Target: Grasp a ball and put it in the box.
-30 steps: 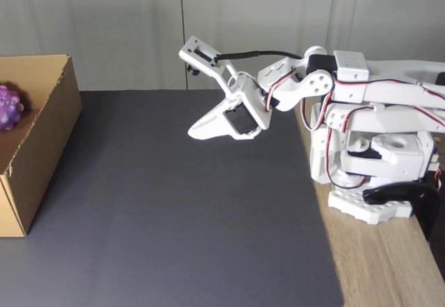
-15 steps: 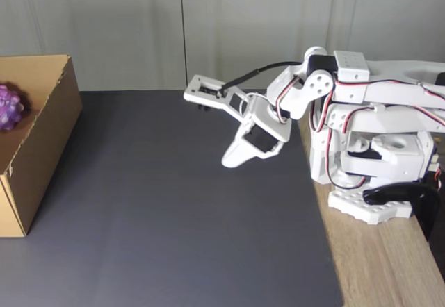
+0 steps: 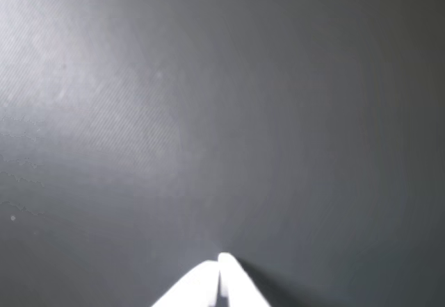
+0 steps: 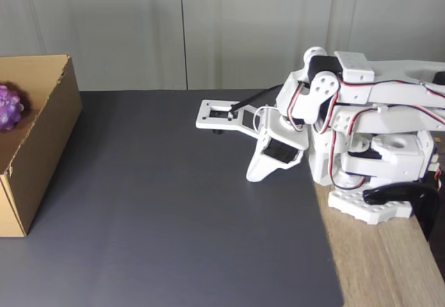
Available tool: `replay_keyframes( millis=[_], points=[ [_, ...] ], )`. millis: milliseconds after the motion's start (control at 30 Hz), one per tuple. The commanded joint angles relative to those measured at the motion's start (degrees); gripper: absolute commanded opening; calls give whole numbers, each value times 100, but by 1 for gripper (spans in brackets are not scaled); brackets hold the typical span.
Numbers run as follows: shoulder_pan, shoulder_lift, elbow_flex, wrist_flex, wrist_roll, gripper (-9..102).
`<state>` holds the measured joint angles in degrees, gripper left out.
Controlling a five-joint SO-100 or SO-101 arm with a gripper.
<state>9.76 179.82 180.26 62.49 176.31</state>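
Covering most of the fixed view, a dark grey mat [image 4: 167, 210], lying on a wooden table [image 4: 389, 265] whose bare strip runs along the mat's right edge. Behind the mat, a pale panelled wall [image 4: 139, 29]. Standing on the wood just right of the mat, a white arm [image 4: 368, 140], folded low and reaching out over the mat's upper right part, red and black wires looped along its joints. Resting on the mat's far left edge, partly cut off by the frame, the box [image 4: 42, 140], brown corrugated card, open at the top. Sitting inside the box against its far left, well away from the arm, the ball [image 4: 10, 107], purple and bumpy, partly cropped. Hanging over the mat near the arm's base, pointed down and to the left, the gripper [image 4: 254, 176]; closed and holding nothing. Seen from the wrist view, the same gripper [image 3: 219, 265] as two white tips pressed together at the bottom edge, only a thin dark seam between them, plain mat [image 3: 222, 112] beyond. Possibly touching the mat at the tip, though hard to judge from either angle. Beside the arm's base on the wood, a black curved piece [image 4: 396, 196], too unclear to identify.
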Motion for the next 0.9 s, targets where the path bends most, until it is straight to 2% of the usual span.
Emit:
replay_keyframes(
  millis=[0,867],
  points=[
    [-88,-44,0,229,9,0],
    [-246,-44,0,237,-79,0]
  ],
)
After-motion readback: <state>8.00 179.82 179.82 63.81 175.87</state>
